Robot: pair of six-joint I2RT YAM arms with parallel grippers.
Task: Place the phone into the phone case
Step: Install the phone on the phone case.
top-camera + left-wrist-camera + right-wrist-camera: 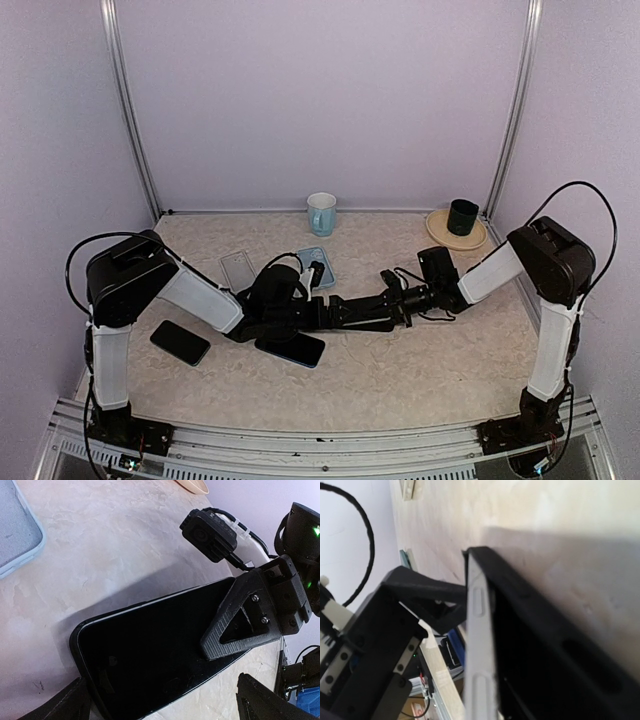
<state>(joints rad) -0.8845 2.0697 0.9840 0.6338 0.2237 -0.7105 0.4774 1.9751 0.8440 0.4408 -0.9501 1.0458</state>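
Observation:
A black phone (291, 349) lies near the table's middle, its dark screen filling the left wrist view (150, 665). A black rim shows round its edge; in the right wrist view a grey side with buttons (479, 655) sits against a black case edge (555, 645). My left gripper (300, 322) is open, and its fingertips (65, 705) straddle the phone's near end. My right gripper (325, 318) reaches in from the right. One of its fingers (235, 630) rests flat on the screen; the other finger is hidden.
A second black phone (180, 342) lies at the left. A clear case (238, 268) and a light blue case (318, 265) lie behind the grippers; the blue one also shows in the left wrist view (20, 535). A mug (321, 213) and a dark cup (462, 216) on a plate (445, 235) stand at the back.

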